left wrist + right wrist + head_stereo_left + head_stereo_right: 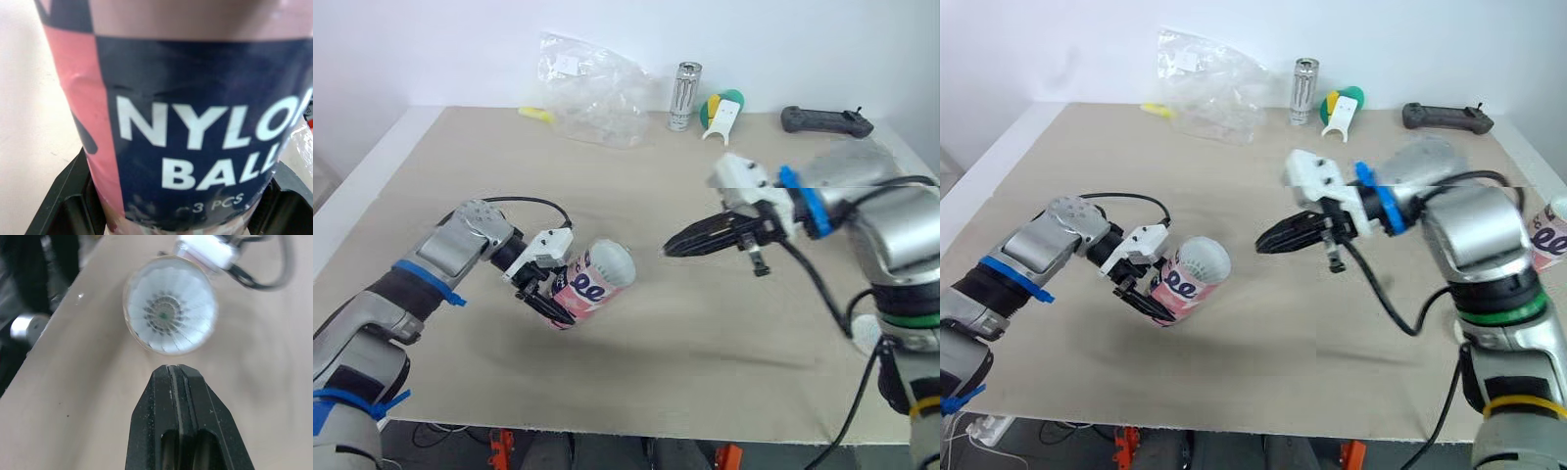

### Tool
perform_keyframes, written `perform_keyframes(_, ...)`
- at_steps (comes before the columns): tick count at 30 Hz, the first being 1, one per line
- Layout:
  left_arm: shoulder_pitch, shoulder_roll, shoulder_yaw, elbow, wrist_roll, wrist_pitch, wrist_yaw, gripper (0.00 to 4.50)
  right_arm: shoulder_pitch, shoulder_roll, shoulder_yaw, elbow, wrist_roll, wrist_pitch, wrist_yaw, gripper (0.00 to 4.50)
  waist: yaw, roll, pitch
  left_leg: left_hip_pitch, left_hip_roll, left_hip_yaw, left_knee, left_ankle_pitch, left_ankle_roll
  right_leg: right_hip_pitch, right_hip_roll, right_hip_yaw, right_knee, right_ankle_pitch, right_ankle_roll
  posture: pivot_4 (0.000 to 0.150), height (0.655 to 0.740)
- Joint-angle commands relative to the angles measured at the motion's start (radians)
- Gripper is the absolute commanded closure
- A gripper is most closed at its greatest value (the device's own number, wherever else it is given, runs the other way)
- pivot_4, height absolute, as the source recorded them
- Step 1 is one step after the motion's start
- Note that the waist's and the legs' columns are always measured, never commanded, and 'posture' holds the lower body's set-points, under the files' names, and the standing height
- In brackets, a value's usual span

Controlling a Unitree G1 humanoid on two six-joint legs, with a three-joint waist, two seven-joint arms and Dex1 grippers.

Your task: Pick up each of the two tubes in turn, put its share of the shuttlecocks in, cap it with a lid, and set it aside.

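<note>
My left gripper [551, 297] is shut on a pink and navy tube [582, 286], held tilted just above the table with its mouth facing right. A white shuttlecock [168, 308] fills the tube's mouth, feather skirt outward. The tube's label [195, 132] reads "NYLON BALL". My right gripper [672, 246] is shut with nothing in it. Its tips point at the tube's mouth from a short way to the right, not touching it. A second pink and white tube [1551, 233] lies at the table's right edge.
Along the table's back edge sit a crumpled clear plastic bag [587, 88], a silver can [684, 96], a green, yellow and white object [722, 110] and a black controller [825, 120]. A white round thing [865, 333] lies behind my right arm.
</note>
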Motion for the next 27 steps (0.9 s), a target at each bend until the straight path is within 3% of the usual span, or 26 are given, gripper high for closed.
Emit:
perform_keyframes(1, 0.020, -0.076, 0.151, -0.082, -0.104, 0.057, 0.010, 1.32, 0.122, -0.088, -0.173, -0.088, 0.053, 0.075, -0.081, 4.39, 0.011, -0.001, 0.001, -0.001, 0.000, 0.000, 0.001, 0.000, 0.000, 0.000, 0.000, -0.001, 0.000, -0.001, 0.000, 0.150, 0.7400)
perform_keyframes(4, 0.032, -0.138, 0.214, -0.104, -0.124, 0.089, 0.040, 1.32, 0.272, -0.204, -0.230, -0.108, 0.053, 0.071, -0.044, 3.58, 0.020, -0.002, 0.001, -0.001, 0.000, 0.001, 0.002, 0.000, 0.000, -0.001, 0.000, -0.001, 0.000, 0.000, 0.000, 0.150, 0.7400)
perform_keyframes(9, 0.051, -0.275, 0.197, -0.053, -0.045, 0.044, 0.093, 1.32, 0.420, -0.331, -0.265, 0.054, 0.003, -0.030, 0.021, 1.28, 0.018, -0.001, 0.001, 0.001, 0.000, 0.003, 0.002, 0.000, 0.000, 0.001, 0.000, 0.002, 0.000, -0.001, 0.002, 0.150, 0.7400)
perform_keyframes(18, 0.110, -0.523, 0.172, 0.106, 0.114, -0.073, 0.235, 1.32, 0.414, -0.498, -0.140, 0.404, -0.253, -0.396, 0.058, 1.28, 0.014, -0.001, 0.001, 0.000, 0.000, 0.008, 0.008, 0.000, 0.000, 0.001, 0.000, 0.008, -0.002, 0.000, 0.011, 0.150, 0.7400)
perform_keyframes(27, 0.142, -0.573, 0.128, 0.303, 0.294, -0.345, 0.287, 1.32, 0.421, -0.531, -0.049, 0.561, -0.401, -0.572, 0.073, 1.28, 0.019, 0.001, 0.000, 0.004, -0.001, 0.009, 0.008, 0.000, 0.000, 0.006, -0.001, 0.010, -0.005, 0.003, 0.013, 0.150, 0.7400)
